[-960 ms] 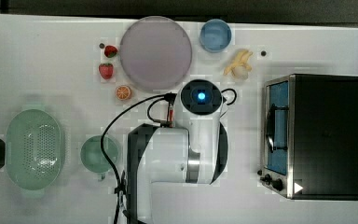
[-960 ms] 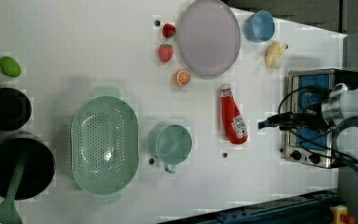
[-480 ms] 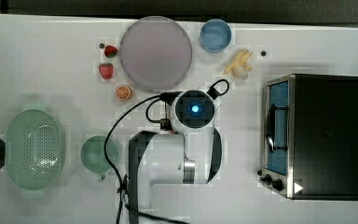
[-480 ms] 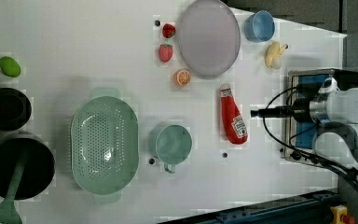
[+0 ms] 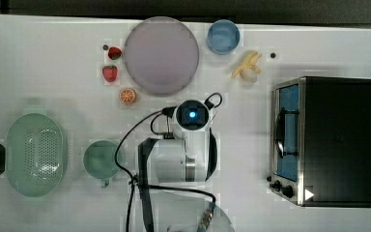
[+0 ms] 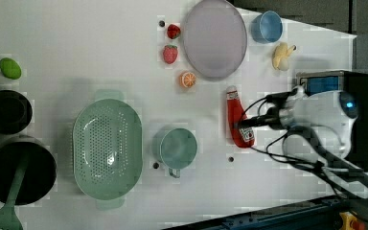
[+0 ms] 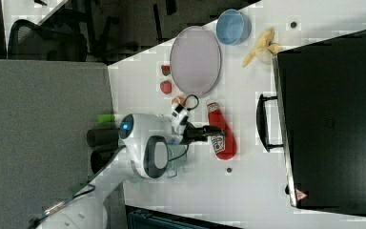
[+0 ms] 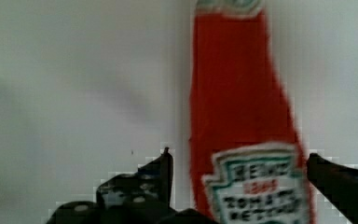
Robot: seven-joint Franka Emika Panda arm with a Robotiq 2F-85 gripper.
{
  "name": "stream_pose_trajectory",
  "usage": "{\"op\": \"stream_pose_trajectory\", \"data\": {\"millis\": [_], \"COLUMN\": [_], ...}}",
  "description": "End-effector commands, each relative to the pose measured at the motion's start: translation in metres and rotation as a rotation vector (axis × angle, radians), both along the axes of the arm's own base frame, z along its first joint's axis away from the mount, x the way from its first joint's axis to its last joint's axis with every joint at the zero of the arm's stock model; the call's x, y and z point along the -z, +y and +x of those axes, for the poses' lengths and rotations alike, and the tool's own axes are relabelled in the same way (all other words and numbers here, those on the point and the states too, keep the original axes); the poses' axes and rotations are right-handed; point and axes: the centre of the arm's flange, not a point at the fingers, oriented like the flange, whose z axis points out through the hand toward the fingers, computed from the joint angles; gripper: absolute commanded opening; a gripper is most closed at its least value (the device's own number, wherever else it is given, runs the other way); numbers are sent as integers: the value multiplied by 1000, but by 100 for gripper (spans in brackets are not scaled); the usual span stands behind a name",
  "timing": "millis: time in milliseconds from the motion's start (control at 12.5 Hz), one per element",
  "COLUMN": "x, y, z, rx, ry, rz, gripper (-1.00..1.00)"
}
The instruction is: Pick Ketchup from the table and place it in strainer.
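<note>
Red ketchup (image 6: 238, 120) lies flat on the white worktop (image 6: 76, 48), bare surface all around it, well apart from the mint strainer (image 6: 106, 148) near the left view's left edge. The pincer (image 8: 237, 177) stands released, fingers (image 8: 161, 175) straddling the label. From the top view, the arm (image 5: 183, 154) covers the bottle.

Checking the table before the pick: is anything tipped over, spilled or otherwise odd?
Only the ketchup stands out: it lies flat on its side on the table, cap toward the plate. The gripper has open fingers on either side of its label. No spill or damage shows.
</note>
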Motion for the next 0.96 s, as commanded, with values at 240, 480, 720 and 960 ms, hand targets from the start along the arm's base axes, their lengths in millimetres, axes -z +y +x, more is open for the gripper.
{"op": "stream_pose_trajectory", "data": {"millis": [240, 480, 720, 960], "x": [6, -4, -58, -158], "y": [6, 2, -4, 0], "z": [8, 14, 29, 30], "rx": [-55, -48, -31, -21], "ry": [-64, -87, -162, -166], "rz": [9, 6, -7, -34], "gripper": [43, 24, 24, 24]}}
